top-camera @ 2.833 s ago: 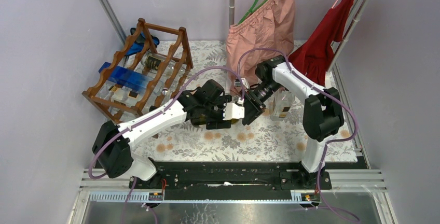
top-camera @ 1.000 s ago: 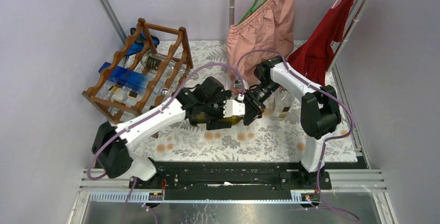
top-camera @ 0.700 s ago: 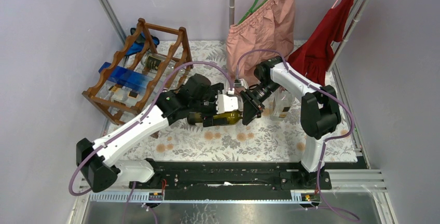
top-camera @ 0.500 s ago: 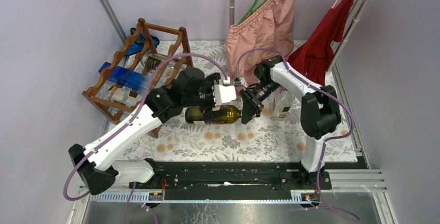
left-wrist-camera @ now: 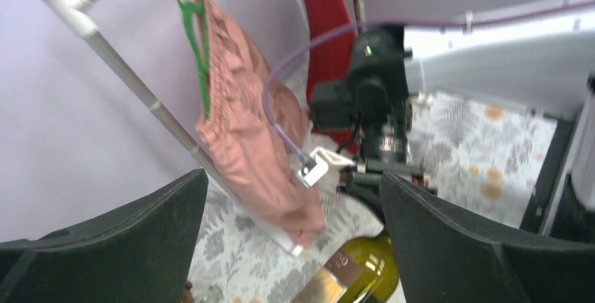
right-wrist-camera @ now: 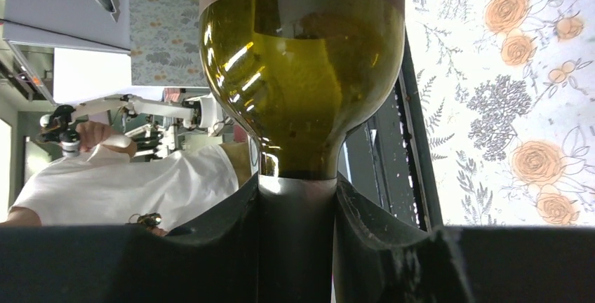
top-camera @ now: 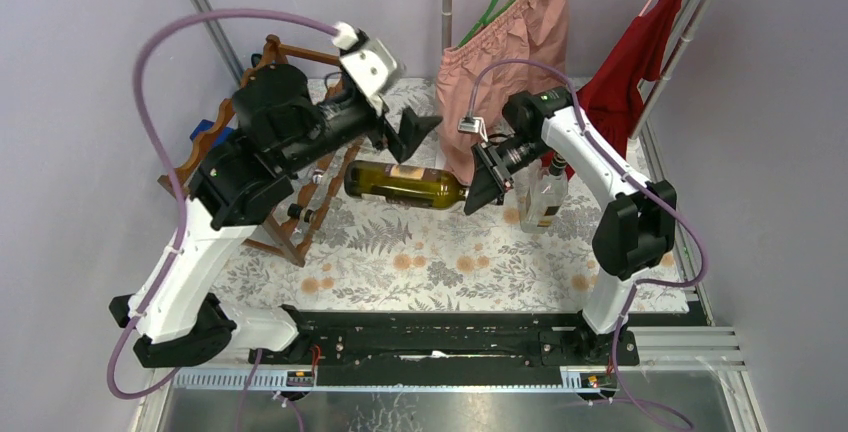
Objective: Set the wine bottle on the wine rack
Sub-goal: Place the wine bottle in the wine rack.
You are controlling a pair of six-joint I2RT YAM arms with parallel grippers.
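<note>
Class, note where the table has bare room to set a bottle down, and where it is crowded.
Bare: the floral cloth in front, between wine rack and right arm's base. Crowded: the back, with hanging clothes and a clear bottle.

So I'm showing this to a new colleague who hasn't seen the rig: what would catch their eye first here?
First, the green wine bottle at mid-table, held level with its neck clamped in the right gripper. Next, the left arm towering over it, the left gripper wide open and empty above the bottle, beside the wooden wine rack at far left. Behind, a pink garment and a red garment hang from a rail.
</note>
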